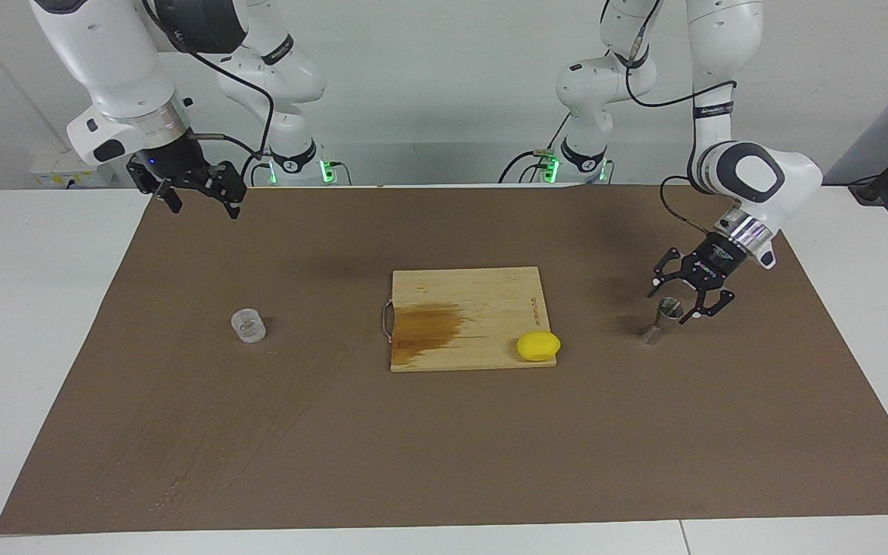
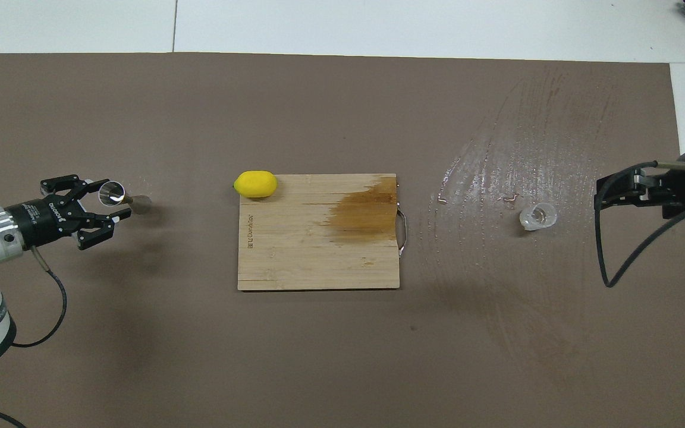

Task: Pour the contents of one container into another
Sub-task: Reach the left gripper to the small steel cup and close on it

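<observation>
Left gripper (image 1: 679, 294) sits at right of the facing view, fingers spread wide, straddling the top cone of the steel jigger (image 1: 664, 318). Not clamped; gaps visible between the fingertips and the rim. Overhead view confirms it: left gripper (image 2: 103, 208) at left-centre of frame, open, with the jigger (image 2: 118, 195) mouth between the finger pads. Jigger stands upright on the brown mat (image 1: 444, 447), toward the left arm's end of the table.

Right gripper (image 1: 196, 189) hangs at upper left of the facing view, over the mat's edge close to the robots; the arm waits. Its fingers are open. In the overhead view it shows at the right edge (image 2: 634, 189).

Clear plastic cup (image 1: 247, 324) stands upright on the mat, left of centre in the facing view, right of centre overhead (image 2: 538, 216), well apart from both grippers. Wet streaks on the mat around it.

Wooden cutting board (image 1: 465, 317) mid-frame, with a dark wet stain. Lemon (image 1: 538, 346) on its corner, at the jigger's end.
</observation>
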### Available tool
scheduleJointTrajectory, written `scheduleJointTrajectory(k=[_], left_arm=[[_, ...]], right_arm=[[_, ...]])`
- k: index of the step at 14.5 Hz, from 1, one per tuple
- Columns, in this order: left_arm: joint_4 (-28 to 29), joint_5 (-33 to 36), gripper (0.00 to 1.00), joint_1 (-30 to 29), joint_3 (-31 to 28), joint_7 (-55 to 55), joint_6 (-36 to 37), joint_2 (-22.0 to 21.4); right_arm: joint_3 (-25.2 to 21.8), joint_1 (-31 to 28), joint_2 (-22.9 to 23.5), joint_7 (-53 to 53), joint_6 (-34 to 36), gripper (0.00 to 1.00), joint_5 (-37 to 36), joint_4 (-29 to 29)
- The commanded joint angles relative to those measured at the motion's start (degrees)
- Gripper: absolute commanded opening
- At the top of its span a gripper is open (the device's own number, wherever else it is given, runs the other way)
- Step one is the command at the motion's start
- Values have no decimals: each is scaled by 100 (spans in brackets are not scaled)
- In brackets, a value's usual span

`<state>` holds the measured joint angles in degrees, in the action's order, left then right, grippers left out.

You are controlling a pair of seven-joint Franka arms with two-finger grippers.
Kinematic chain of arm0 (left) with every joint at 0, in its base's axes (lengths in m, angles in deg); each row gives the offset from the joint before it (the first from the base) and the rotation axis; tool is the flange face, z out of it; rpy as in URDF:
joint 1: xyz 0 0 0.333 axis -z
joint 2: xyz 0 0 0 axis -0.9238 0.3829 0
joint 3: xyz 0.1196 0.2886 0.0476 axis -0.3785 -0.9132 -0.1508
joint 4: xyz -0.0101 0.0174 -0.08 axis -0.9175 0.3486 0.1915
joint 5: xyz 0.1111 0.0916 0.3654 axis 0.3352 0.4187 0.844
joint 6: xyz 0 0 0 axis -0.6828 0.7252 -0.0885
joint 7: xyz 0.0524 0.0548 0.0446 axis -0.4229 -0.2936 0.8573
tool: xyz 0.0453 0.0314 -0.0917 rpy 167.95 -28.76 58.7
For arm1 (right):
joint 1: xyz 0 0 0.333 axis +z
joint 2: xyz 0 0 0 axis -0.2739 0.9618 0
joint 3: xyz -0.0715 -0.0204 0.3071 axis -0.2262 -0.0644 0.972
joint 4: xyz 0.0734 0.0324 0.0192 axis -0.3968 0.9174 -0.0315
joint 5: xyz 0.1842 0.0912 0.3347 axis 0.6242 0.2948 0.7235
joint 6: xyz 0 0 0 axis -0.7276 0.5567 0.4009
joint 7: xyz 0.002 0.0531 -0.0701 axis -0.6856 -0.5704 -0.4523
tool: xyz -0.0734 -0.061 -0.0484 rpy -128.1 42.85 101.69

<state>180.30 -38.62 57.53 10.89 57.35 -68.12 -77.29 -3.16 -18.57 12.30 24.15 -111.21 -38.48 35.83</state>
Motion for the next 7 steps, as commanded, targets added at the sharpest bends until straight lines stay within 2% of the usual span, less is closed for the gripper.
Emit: scheduleJointTrajectory(k=[1,4,7], left_arm=[[86,-154,0,91,-34,-200,-78,-35],[-1,-154,0,91,-25,-483,-7,-8],[-474,-154,0,222,-25,-325,474,123]], right_arm=[[20,-75,-107,-141,65,100,116,84],[20,-75,-107,-141,48,100,116,84],[12,-93,-107,-106,22,100,116,84]])
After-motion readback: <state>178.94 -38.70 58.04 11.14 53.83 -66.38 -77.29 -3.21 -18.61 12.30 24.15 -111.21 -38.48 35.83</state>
